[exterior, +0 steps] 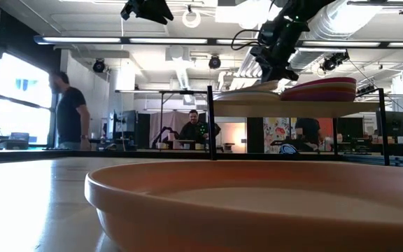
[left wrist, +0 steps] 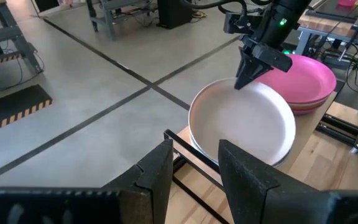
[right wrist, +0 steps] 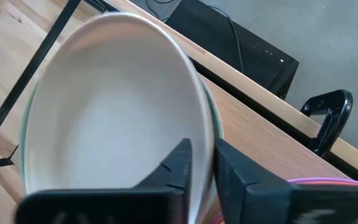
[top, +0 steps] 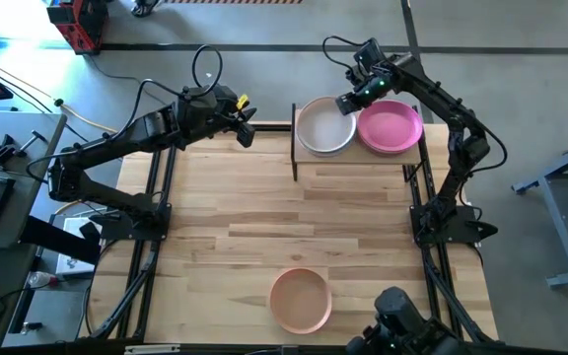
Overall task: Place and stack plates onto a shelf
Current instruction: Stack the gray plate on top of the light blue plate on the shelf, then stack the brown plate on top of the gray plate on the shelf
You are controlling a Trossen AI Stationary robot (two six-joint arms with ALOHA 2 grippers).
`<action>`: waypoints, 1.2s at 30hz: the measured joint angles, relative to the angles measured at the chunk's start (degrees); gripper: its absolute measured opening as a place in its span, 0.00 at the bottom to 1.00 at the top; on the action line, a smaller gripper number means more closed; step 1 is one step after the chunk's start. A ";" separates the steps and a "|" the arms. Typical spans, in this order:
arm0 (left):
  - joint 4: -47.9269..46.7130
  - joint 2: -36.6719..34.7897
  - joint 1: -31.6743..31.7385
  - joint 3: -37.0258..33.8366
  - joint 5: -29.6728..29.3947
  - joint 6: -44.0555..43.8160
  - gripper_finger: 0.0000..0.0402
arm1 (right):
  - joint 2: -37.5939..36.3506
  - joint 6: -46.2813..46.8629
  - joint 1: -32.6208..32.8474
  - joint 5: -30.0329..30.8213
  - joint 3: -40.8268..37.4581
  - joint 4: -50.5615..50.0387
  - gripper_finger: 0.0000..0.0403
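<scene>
Plates sit in two stacks on the shelf at the upper middle of the high view: an off-white plate tops the left stack, and a magenta plate tops the right stack, the two stacks touching or nearly so. A salmon plate lies alone on the bench near the lower middle of the frame, well apart from the shelf.

The right pincer is at the far right edge of the off-white plate; in its wrist view the two dark fingers straddle that plate's rim with a narrow gap, and whether they pinch it or have let go cannot be told. The left pincer hovers just left of the shelf, at the upper centre-left, its fingers apart and holding nothing.

Across the room in the low view, a person stands at the left and another sits near the middle.
</scene>
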 joint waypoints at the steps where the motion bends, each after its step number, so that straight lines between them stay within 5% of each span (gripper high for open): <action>1: 0.00 0.00 0.00 0.00 0.00 0.00 0.29 | 0.00 0.02 0.00 0.09 0.00 0.00 0.11; 9: 0.00 0.02 0.05 0.00 0.00 0.00 0.29 | -0.06 1.42 0.00 -0.07 0.00 -0.02 0.30; 20: -7.24 0.02 0.63 0.00 0.26 -0.42 0.29 | -5.00 3.70 1.41 -3.30 0.00 -2.73 0.32; 27: -15.18 1.49 -1.88 0.00 8.55 -6.05 0.29 | -7.20 4.82 10.24 -4.12 0.00 -9.01 0.32; 36: -21.02 7.04 -9.17 0.00 10.01 -12.10 0.29 | -8.87 15.69 26.47 -0.65 0.00 -12.28 0.32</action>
